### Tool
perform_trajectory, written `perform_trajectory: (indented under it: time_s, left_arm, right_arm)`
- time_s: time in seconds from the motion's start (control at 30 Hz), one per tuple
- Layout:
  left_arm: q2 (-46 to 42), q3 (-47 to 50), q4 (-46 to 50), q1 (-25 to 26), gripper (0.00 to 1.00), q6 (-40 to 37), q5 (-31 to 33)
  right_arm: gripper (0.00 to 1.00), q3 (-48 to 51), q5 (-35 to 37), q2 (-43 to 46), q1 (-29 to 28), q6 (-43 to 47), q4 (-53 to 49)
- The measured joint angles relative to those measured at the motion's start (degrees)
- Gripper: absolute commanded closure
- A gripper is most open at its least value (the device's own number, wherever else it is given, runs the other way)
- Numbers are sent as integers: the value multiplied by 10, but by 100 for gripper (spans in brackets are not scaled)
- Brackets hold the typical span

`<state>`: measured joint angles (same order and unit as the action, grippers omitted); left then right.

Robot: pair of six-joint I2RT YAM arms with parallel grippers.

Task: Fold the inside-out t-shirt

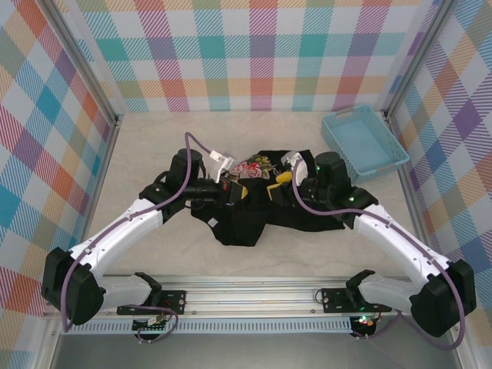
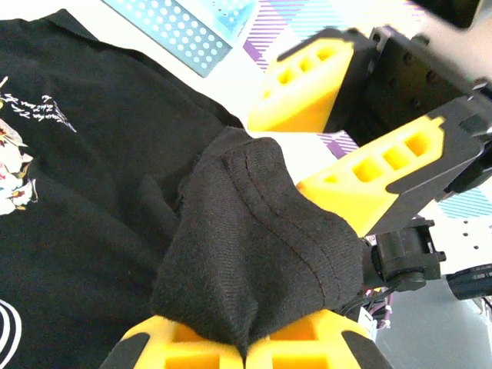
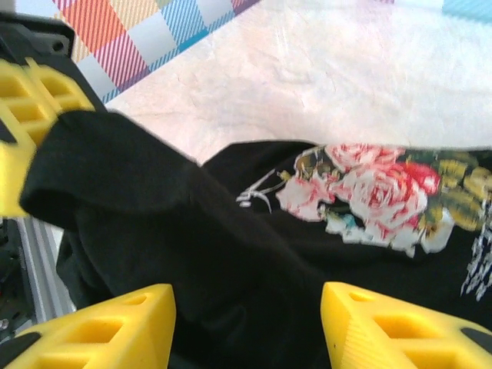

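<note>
Black short-sleeved cloth t-shirt (image 1: 254, 219) crumpled at centre of pale table (image 1: 146, 146). Pink-white-yellow rose print (image 1: 252, 167) faces up at shirt's 12 o'clock edge. Left gripper (image 2: 246, 347) at shirt's 10 o'clock, yellow fingers pinched tight on raised fold of black cloth. Right gripper (image 3: 247, 311) at shirt's 1 o'clock, fingers parted, cloth lying loose between them. Pale blue perforated plastic tray (image 1: 363, 142) at 2 o'clock, apart from shirt.
</note>
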<state>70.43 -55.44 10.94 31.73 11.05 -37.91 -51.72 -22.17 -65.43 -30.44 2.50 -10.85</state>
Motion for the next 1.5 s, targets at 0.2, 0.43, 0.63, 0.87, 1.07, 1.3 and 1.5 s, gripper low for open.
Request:
perform_trajectory:
  time_s: [0.2, 0.43, 0.63, 0.87, 1.07, 1.3, 1.5]
  left_arm:
    - [0, 0, 1, 0, 100, -2, 0]
    - [0, 0, 0, 0, 100, -2, 0]
    - [0, 0, 4, 0, 87, 1, 57]
    - [-2, 1, 32, 0, 56, 25, 201]
    - [-33, 23, 38, 32, 46, 38, 269]
    - [-19, 33, 19, 105, 38, 42, 342]
    - [26, 7, -2, 105, 31, 28, 414]
  right_arm:
    - [49, -62, -33, -77, 1, 47, 1]
    - [92, -70, -76, -120, 0, 50, 26]
    - [100, -70, -56, -121, 1, -15, 57]
    - [100, -70, -49, -116, 1, -186, 106]
    - [100, -66, -32, -117, -2, -308, 148]
    - [100, -58, -23, -124, -11, -364, 174]
    - [100, -39, -23, -124, -12, -370, 181]
